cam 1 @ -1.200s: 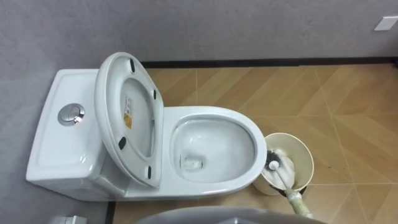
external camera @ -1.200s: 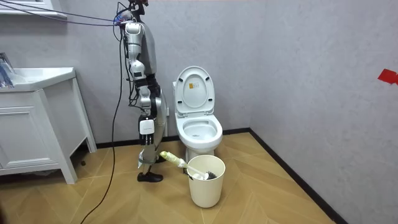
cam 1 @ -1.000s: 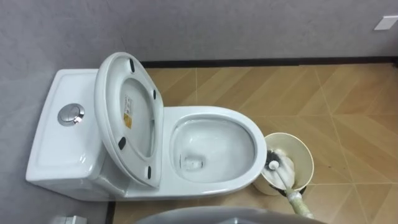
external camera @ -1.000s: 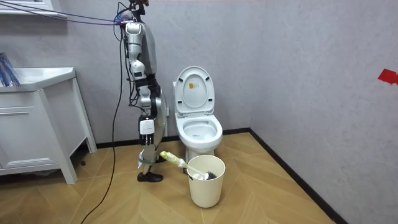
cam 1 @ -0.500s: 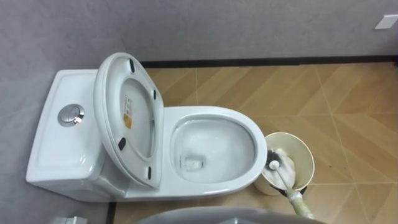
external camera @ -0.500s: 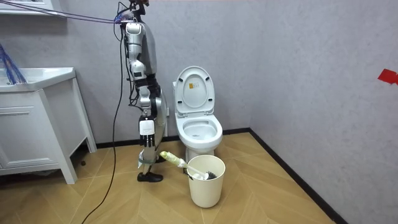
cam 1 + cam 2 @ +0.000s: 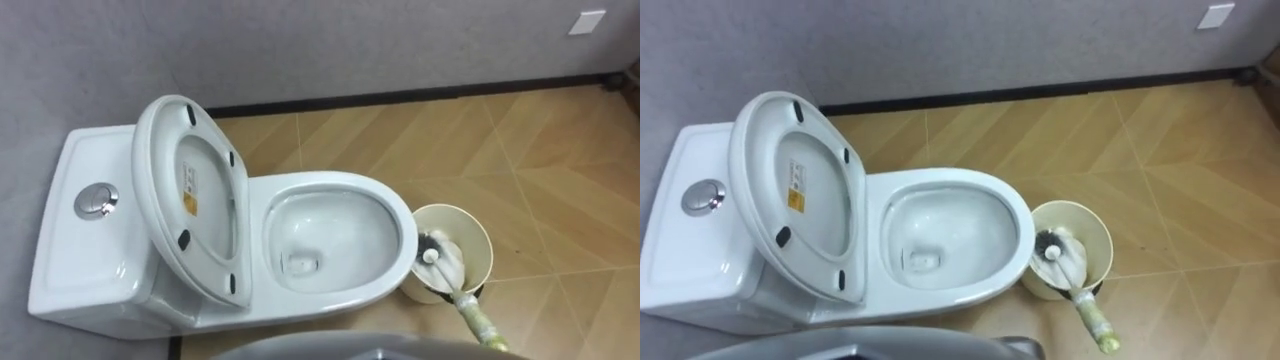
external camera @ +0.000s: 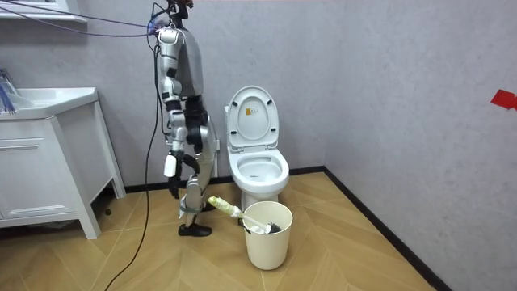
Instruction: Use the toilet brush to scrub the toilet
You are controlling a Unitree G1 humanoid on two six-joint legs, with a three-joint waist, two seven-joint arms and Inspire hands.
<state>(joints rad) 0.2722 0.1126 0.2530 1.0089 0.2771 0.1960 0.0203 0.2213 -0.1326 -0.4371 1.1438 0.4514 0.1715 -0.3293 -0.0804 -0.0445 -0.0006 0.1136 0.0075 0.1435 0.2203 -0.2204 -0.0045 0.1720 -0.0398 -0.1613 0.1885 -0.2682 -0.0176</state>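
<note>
A white toilet stands against the grey wall with its seat and lid (image 7: 190,200) raised and its bowl rim (image 7: 400,215) bare. To the right of the bowl sits a cream bucket (image 7: 478,243). The toilet brush head (image 7: 437,255) rests inside it, and the pale green handle (image 7: 480,325) sticks out over the rim towards me. In the room view I stand at the room view's left of the toilet, beside the bucket (image 8: 266,234) and the handle (image 8: 224,207). My right hand (image 8: 172,174) hangs by my hip, away from the brush.
A chrome flush button (image 7: 91,200) sits on the tank. A white sink cabinet (image 8: 40,162) stands at the room view's left. A dark baseboard runs along the wall, with a white wall socket (image 7: 586,22) at the upper right. Wood-pattern floor lies beyond the bucket.
My right arm has swung back towards the room view's left. The eye view has shifted, so the camera moved. The toilet, bucket and brush stay in place.
</note>
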